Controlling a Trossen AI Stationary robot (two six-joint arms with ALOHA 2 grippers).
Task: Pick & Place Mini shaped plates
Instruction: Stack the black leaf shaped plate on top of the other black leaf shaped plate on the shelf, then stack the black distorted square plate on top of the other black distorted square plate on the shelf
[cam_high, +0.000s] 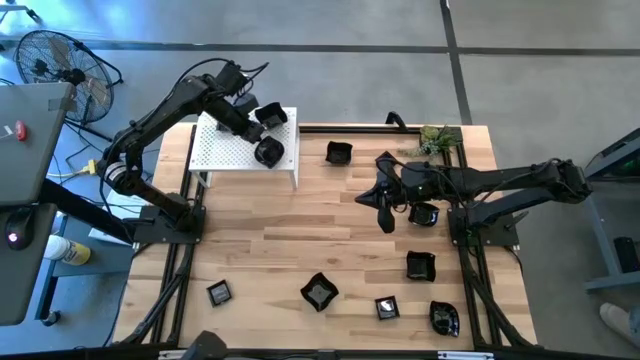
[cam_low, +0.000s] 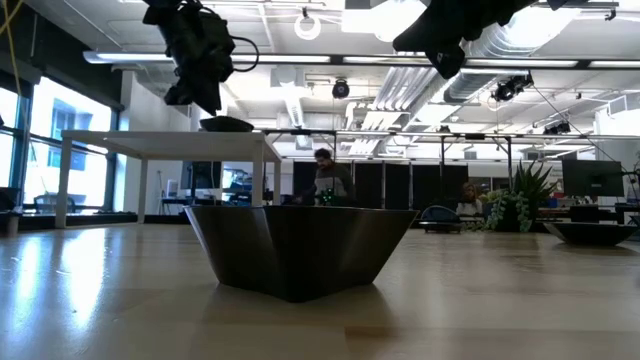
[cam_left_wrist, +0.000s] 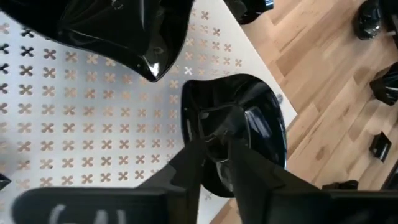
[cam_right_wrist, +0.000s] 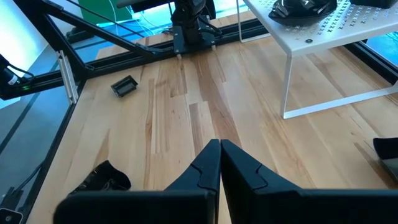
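Over the white stand (cam_high: 225, 150) at the bench's far left, the left hand (cam_left_wrist: 214, 146) straddles a plate (cam_left_wrist: 249, 118) lying on the stand, fingers slightly parted, and should lift straight up to leave it undisturbed, while the right hand (cam_right_wrist: 219, 155) hovers closed, empty, mid-bench.

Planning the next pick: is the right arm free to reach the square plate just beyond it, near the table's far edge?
Probably yes. The right end effector is shut and empty above bare wood, and the square plate sits alone with nothing between them. The left end effector is busy over the white stand.
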